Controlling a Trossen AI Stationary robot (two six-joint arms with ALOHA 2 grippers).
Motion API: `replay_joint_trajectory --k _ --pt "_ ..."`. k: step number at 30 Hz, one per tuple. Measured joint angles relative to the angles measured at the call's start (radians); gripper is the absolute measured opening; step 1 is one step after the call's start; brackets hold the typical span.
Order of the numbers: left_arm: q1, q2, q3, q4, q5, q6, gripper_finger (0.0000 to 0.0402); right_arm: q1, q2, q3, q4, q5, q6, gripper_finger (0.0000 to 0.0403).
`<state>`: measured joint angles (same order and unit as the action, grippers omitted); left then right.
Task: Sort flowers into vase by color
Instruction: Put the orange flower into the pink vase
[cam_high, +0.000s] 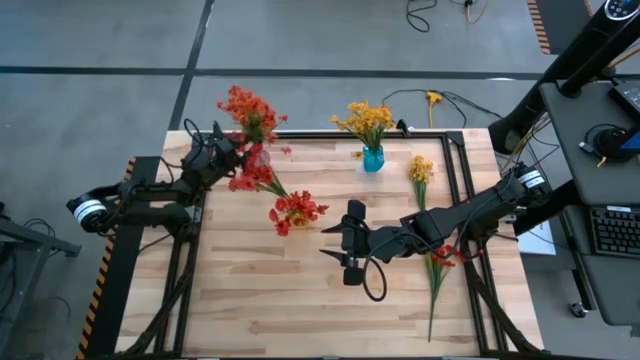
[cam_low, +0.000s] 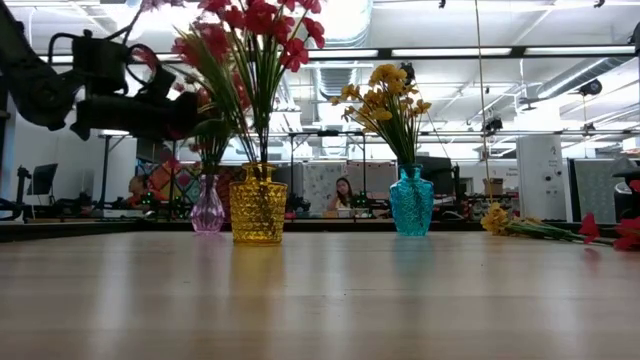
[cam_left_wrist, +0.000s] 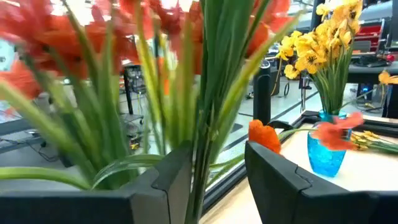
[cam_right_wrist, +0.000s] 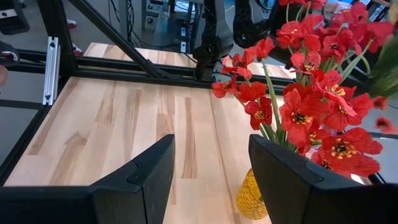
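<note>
Three vases stand near the table's far edge. A pink vase (cam_low: 207, 210) holds red sprigs (cam_high: 250, 110), a yellow vase (cam_low: 257, 207) holds red sprigs (cam_right_wrist: 317, 112), and a blue vase (cam_high: 372, 158) holds yellow sprigs (cam_low: 385, 95). My left gripper (cam_left_wrist: 217, 149) is open, up among the green stems (cam_left_wrist: 202, 112) over the pink vase. My right gripper (cam_high: 340, 245) is open above mid-table, close to the yellow vase (cam_right_wrist: 255, 196), touching nothing. A yellow sprig (cam_high: 421, 172) and a red sprig (cam_high: 440, 258) lie flat on the right. My left gripper has several green stems (cam_left_wrist: 205, 162) standing upright between its open fingers, coming at them level from the table's left side. One stem runs close along a finger (cam_left_wrist: 177, 174). I cannot tell whether the finger touches it.
A black frame rail (cam_high: 370, 135) runs along the far edge and down both sides of the table. The near half of the wooden top (cam_high: 280, 310) is bare except for the loose red sprig on the right. The right arm (cam_high: 470, 215) passes over the loose red sprig. A person sits in the room behind (cam_low: 345, 192).
</note>
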<state>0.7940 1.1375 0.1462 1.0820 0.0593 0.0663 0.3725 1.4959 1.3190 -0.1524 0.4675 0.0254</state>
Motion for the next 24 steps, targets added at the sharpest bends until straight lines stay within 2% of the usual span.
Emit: replay_joint_trajectory --k 8,17,24 --pt "0.000 -0.076 -0.038 0.000 0.000 -0.014 0.0132 0.000 0.000 0.000 0.001 0.000 0.000 0.0199" --pt "0.000 -0.074 -0.038 -0.039 0.000 -0.025 0.0134 0.000 0.000 0.000 0.001 0.000 0.000 0.0199" --pt "0.000 -0.074 -0.038 -0.070 0.000 -0.042 0.0161 0.000 0.000 0.000 0.002 0.000 0.000 0.0199"
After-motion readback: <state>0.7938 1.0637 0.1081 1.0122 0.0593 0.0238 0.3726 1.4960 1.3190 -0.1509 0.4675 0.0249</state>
